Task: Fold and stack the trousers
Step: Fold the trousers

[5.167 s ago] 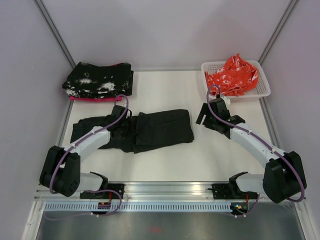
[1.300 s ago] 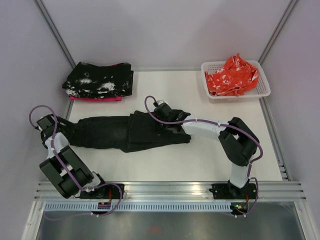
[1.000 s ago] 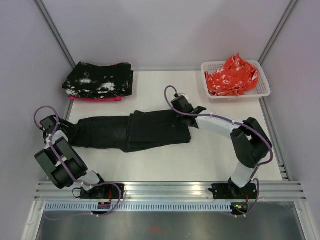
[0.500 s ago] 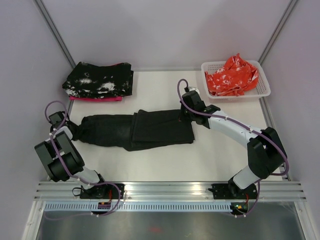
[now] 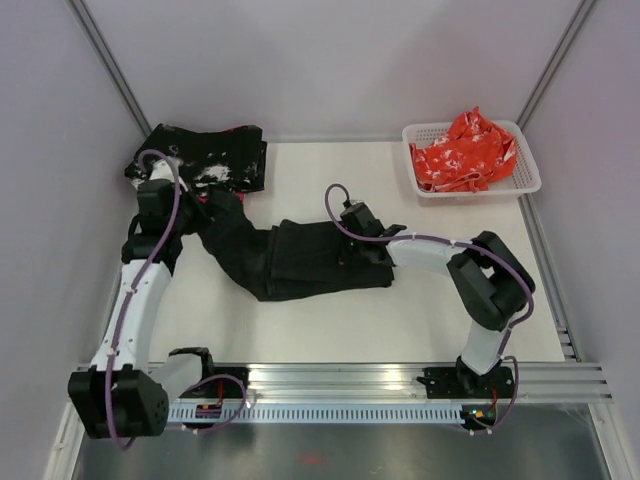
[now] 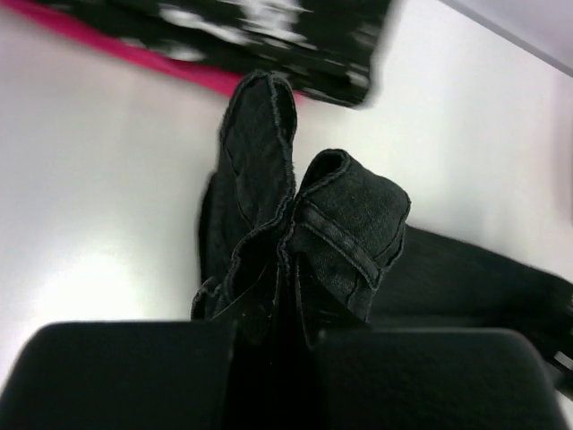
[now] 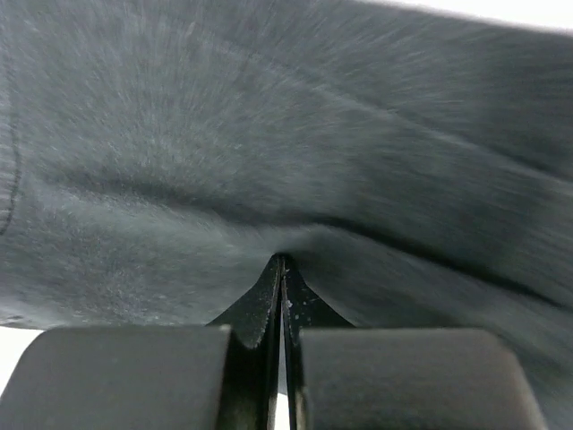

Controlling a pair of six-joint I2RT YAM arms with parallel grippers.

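The dark trousers [image 7: 286,134] fill the frame. At the bottom middle, the right gripper [image 7: 281,278] is squeezed tight, tips touching the cloth.

White table [image 5: 330,330], metal rail [image 5: 340,378] along near edge. Far left corner: folded black cloth speckled with white [image 5: 225,160], lying on a pink cloth [image 6: 116,55] whose edge shows beneath. Far right corner: white basket [image 5: 500,191], orange-red cloth with small white print [image 5: 465,150] crumpled inside, heaped above rim.
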